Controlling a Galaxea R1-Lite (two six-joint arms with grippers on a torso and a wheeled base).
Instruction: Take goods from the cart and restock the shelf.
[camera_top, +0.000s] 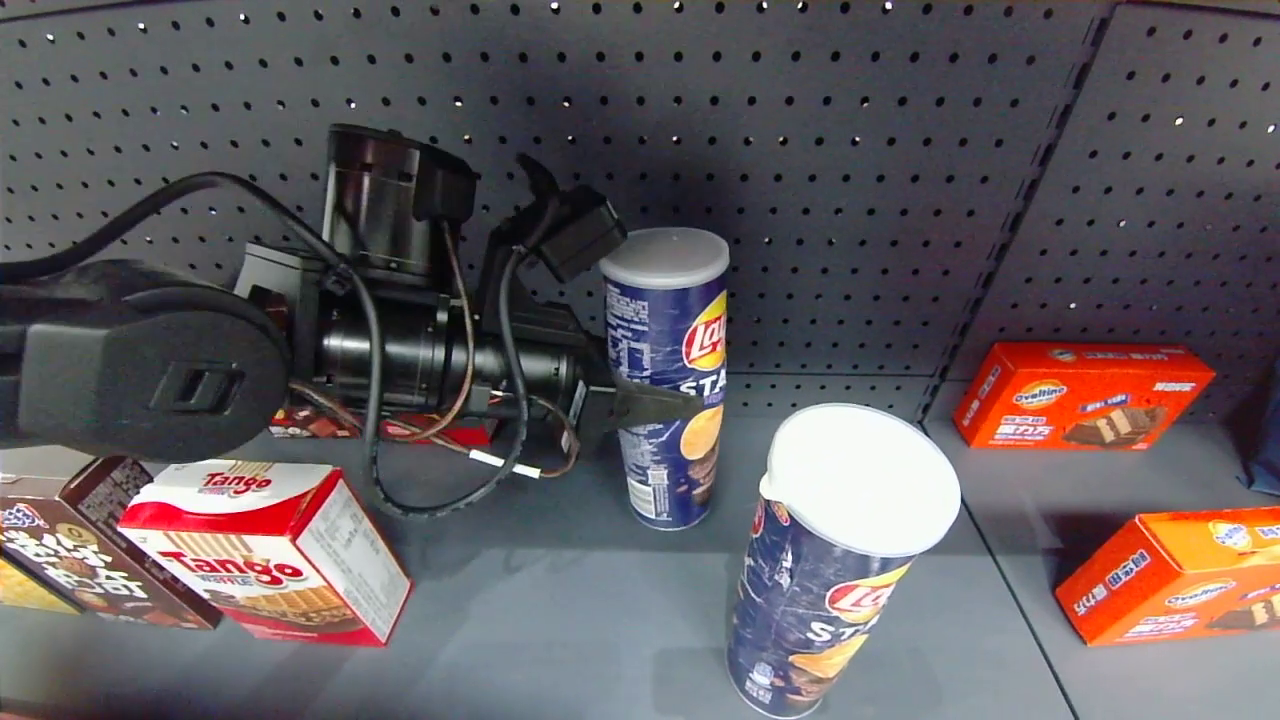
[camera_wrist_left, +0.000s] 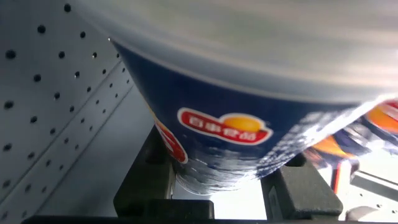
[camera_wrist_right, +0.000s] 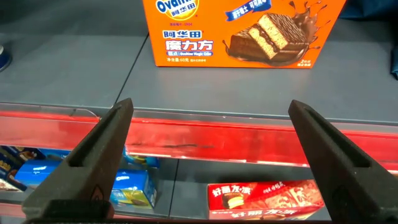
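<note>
Nearest of all, the right arm's jaws hung wide open and empty in front of the shelf's front edge (camera_wrist_right: 205, 134). They faced an orange box (camera_wrist_right: 242, 31) lying flat just behind that edge. Nothing of the task lay between them.

On the shelf (camera_top: 560, 610) itself, a chip can (camera_top: 835, 570) stood upright close to the front edge, right of the middle. A wafer box (camera_top: 270, 550) and a brown box (camera_top: 60, 560) lay by the front-left corner.

Farther back was a second can (camera_top: 668, 380), and the left arm (camera_top: 420, 350) reached in level from the shelf's left side to hold it. That arm's jaws were closed on the can at about mid-height, one on each side of the tube, as its wrist view showed (camera_wrist_left: 236, 124). The can's long axis ran straight up, so the jaws crossed it squarely. Its base was still held above the shelf, short of the pegboard back wall (camera_top: 850, 150), on its way down.

The coming move probably depends on that arrangement. With the can upright but not yet seated, the left jaws would need to lower it onto the shelf, then open sideways. The arm could then draw back the way it lies, toward the shelf's left. The front can stood apart, forward and right of the held one, and so out of that path.
</note>
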